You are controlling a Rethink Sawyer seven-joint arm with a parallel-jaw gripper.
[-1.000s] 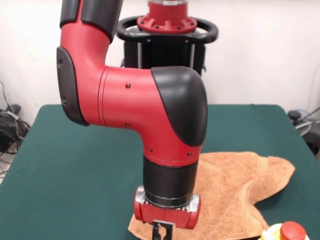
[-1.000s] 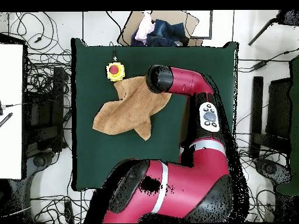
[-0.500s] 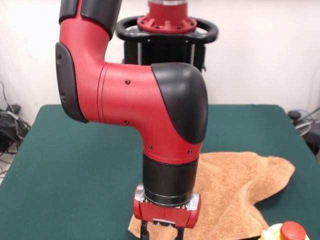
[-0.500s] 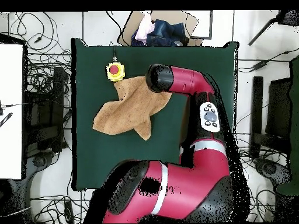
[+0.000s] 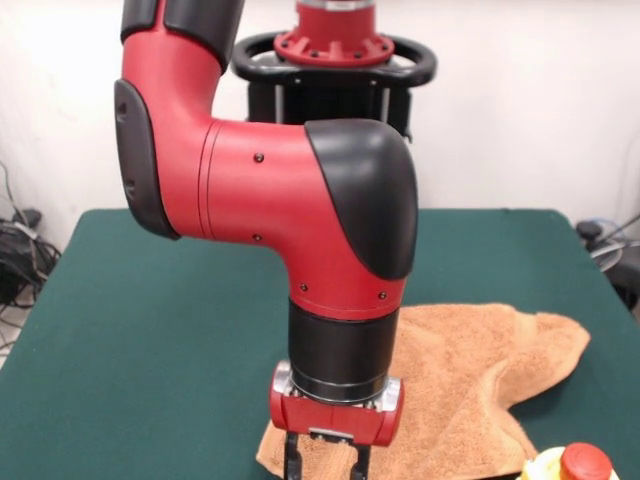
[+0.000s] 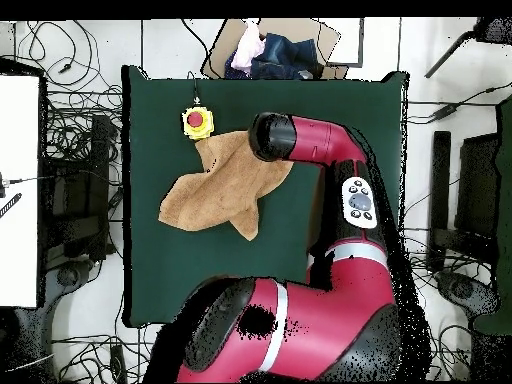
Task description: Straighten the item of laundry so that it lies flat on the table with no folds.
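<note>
The orange-tan item of laundry [image 5: 470,370] lies rumpled on the green table [image 5: 150,320], with a raised fold running to its right corner. In the overhead view the laundry [image 6: 215,192] is an irregular shape with pointed corners, and the table [image 6: 160,260] stretches wide around it. My gripper [image 5: 324,468] hangs straight down over the cloth's front left corner, its two fingers spread open with nothing between them. Their tips run off the picture's bottom edge. From overhead the arm's wrist [image 6: 270,137] covers the gripper and the cloth's edge beneath it.
A yellow box with a red button [image 5: 572,464] stands right beside the cloth's front edge, and the button box [image 6: 197,121] touches the cloth's corner seen from above. A cardboard box of clothes [image 6: 270,50] sits beyond the table's edge. Cables surround the table.
The fingers, close together a second ago, have spread open. The wrist has risen slightly over the same cloth corner. The cloth has not moved.
</note>
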